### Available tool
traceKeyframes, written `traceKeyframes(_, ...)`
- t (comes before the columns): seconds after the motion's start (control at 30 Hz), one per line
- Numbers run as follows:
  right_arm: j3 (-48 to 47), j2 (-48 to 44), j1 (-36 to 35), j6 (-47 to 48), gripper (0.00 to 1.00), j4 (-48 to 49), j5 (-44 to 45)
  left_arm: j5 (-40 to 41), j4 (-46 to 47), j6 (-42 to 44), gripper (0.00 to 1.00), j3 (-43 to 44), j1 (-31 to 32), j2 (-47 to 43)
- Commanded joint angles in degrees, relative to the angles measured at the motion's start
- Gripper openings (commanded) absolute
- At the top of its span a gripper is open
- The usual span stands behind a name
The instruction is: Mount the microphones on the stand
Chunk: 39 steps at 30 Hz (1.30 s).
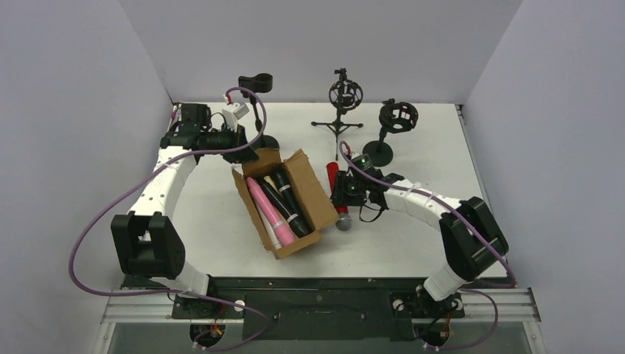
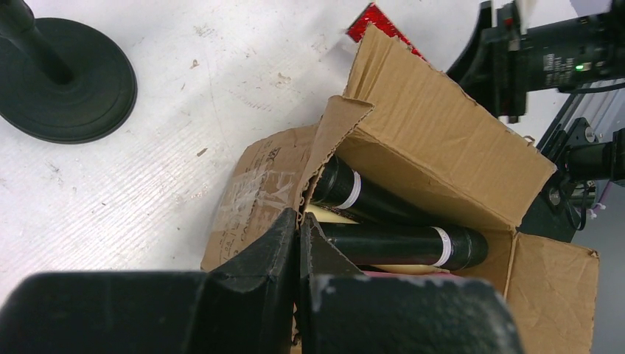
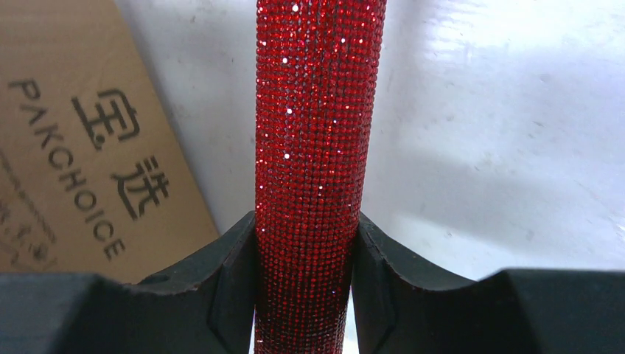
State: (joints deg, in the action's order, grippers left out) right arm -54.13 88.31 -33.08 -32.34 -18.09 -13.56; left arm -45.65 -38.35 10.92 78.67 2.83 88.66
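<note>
My right gripper (image 1: 343, 193) (image 3: 306, 221) is shut on the shaft of a red glittery microphone (image 3: 318, 110). In the top view the microphone (image 1: 333, 175) lies low beside the box's right wall, its silver head (image 1: 343, 221) toward the arms. A pink microphone (image 1: 267, 210), two black ones (image 1: 289, 199) (image 2: 405, 245) and a cream one (image 2: 332, 215) lie in the open brown cardboard box (image 1: 313, 195). My left gripper (image 1: 239, 151) (image 2: 300, 221) is shut on the box's far-left wall edge (image 2: 258, 192). Three black stands are at the back: a clip stand (image 1: 256, 82), a tripod shock mount (image 1: 345, 94) and a round-base shock mount (image 1: 398, 116).
The clip stand's round base (image 2: 70, 81) sits close to the left gripper, behind the box. The round-base stand's foot (image 1: 377, 153) is just behind the right arm. White walls close the table on three sides. The box's printed side (image 3: 74, 147) is left of the red microphone.
</note>
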Motion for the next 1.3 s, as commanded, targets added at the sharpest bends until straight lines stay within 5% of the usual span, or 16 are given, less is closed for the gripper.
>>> traceKeyframes(0.0,-1.38,4.65,-1.39,-5.34,0.00,13.20,-1.14,-5.34,5.35,-2.49,0.00,1.60,-1.09,-3.64)
traceKeyframes(0.33,-7.52,17.87,-5.19,-9.06,0.10,16.44,1.88,-9.25,3.81,-5.37,0.00,2.00,-2.54,-3.75)
traceKeyframes(0.47,-9.71,19.77,-7.10,-8.86,0.24,16.00,3.31,-9.05,3.21,-4.12,0.00,1.87,-3.37,-5.11)
traceKeyframes(0.7,-7.84,12.72,-7.30,-6.01,0.42,15.16,6.36,-7.64,2.46,-2.61,0.00,1.85,-4.35,-5.97)
traceKeyframes(1.03,-12.18,4.05,-7.91,-2.44,0.42,8.40,8.98,-3.89,-3.89,0.51,0.00,3.56,-5.36,-6.21)
traceKeyframes(1.27,-10.96,-1.56,-9.52,-0.58,0.44,6.45,10.92,-4.46,-0.33,-1.63,0.00,3.70,-5.40,-5.65)
